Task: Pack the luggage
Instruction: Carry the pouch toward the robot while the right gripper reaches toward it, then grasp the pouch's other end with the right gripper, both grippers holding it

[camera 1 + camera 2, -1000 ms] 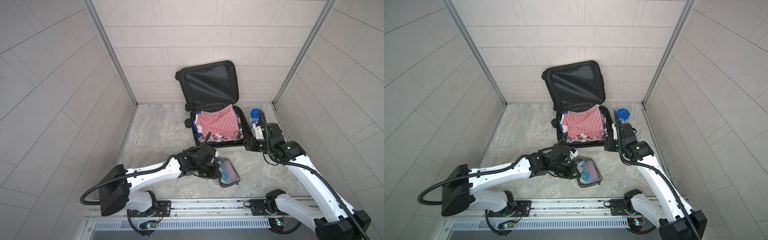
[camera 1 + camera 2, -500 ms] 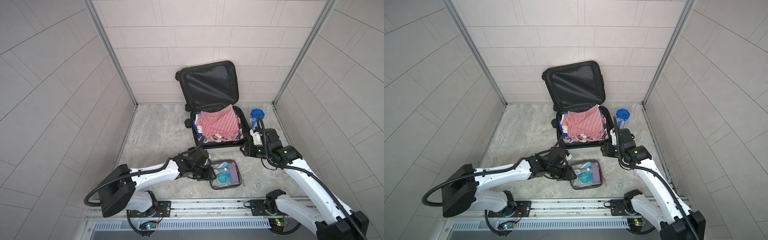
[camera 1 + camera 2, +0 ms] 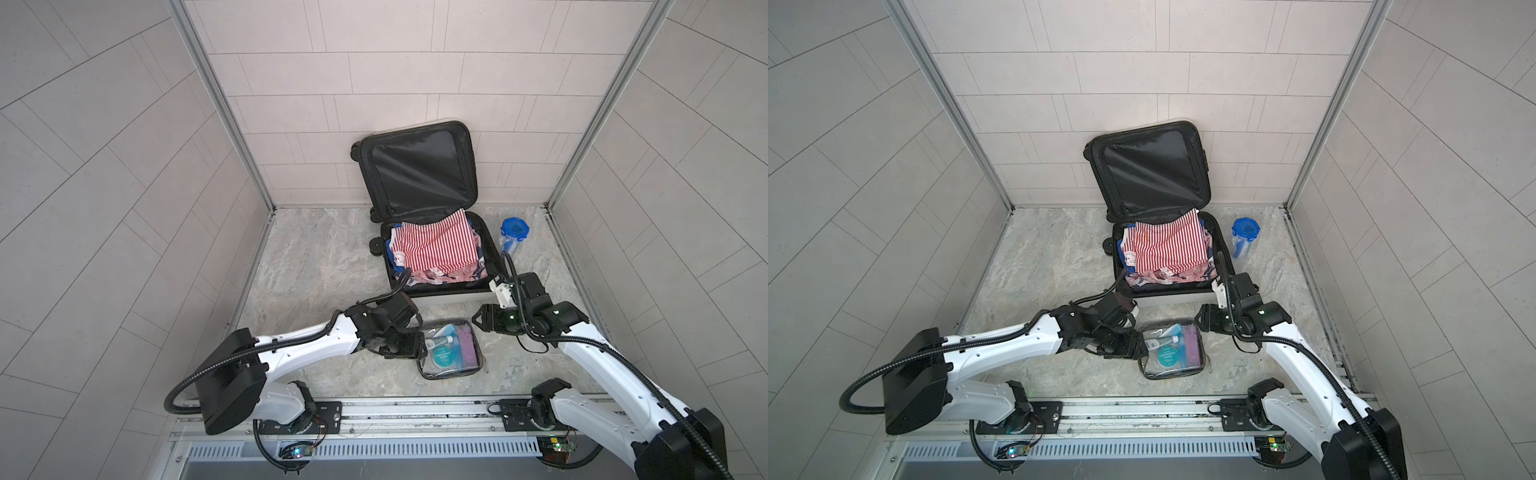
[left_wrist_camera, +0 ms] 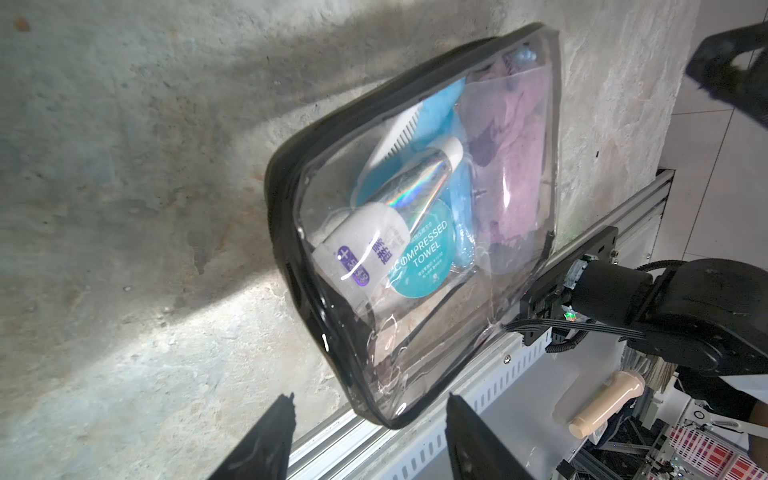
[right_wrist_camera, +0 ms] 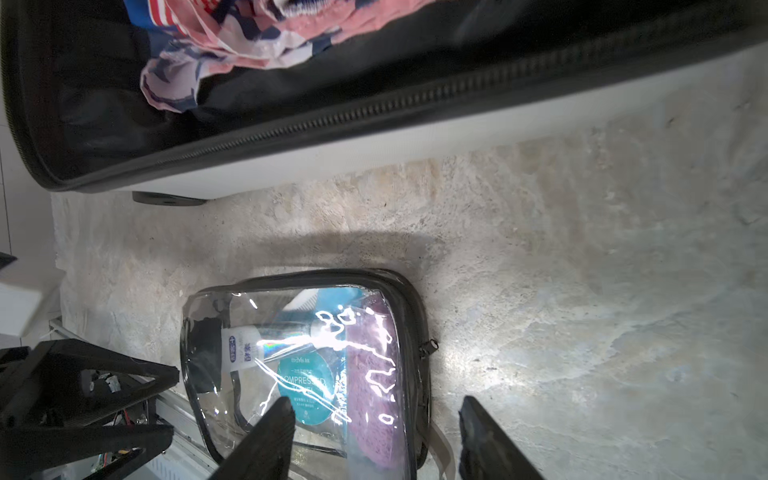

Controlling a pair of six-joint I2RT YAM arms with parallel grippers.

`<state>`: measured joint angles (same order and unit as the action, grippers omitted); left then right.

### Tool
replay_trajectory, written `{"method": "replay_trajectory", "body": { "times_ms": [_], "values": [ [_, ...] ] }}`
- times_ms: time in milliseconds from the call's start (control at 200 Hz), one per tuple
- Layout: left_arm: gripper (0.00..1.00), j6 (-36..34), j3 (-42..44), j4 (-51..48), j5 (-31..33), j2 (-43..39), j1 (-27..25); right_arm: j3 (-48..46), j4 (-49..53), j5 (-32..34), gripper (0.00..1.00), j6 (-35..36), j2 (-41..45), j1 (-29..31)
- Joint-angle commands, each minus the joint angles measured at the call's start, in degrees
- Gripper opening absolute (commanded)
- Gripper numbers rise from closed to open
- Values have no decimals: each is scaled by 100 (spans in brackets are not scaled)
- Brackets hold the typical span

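Clear plastic lies just ahead of the left gripper [image 4: 369, 400], whose jaws now stand spread. The toiletry pouch [image 3: 451, 349] it carried a second ago rests flat on the stone floor [image 3: 316, 266], let go short of the luggage [image 3: 453, 298] and likely needing a fresh grip. The right gripper [image 5: 376, 401] hangs over the pouch's other edge, jaws spread too, empty. The luggage sits open just beyond, striped clothes [image 3: 432, 245] inside, with bare floor to its left.

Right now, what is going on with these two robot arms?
A small white hard-shell suitcase with black lining lies open, with red-and-white striped clothes inside. A clear toiletry pouch with dark trim lies on the floor in front of it. The left gripper and right gripper flank the pouch, both open, neither holding it.
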<state>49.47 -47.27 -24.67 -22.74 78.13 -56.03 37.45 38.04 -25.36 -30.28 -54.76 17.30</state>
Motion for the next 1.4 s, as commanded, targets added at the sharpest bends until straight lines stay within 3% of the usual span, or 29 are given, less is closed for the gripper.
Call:
{"method": "replay_trajectory", "body": {
  "times_ms": [0, 565, 856, 1096, 1271, 1396],
  "values": [
    [64, 9, -227, -232, 94, 15, -18, -163, -171, -128, 65, -31, -15, 53],
    [59, 216, -454, 338, 142, 936, -114, -1132, -1206, -407, 63, -490, -326, 333],
    [53, 225, -519, 446, 164, 1242, -154, -1408, -1651, -307, 51, -1036, -63, 753],
    [28, 221, -521, 497, 147, 1237, -154, -1268, -1438, -110, 35, -1348, 420, 993],
    [8, 208, -661, 187, 159, 873, -178, -1011, -1202, -201, 16, -1556, 901, 1007],
    [0, 112, -989, -267, 262, 508, -205, -609, -1054, -357, 5, -1707, 1113, 1072]
  ]
}}
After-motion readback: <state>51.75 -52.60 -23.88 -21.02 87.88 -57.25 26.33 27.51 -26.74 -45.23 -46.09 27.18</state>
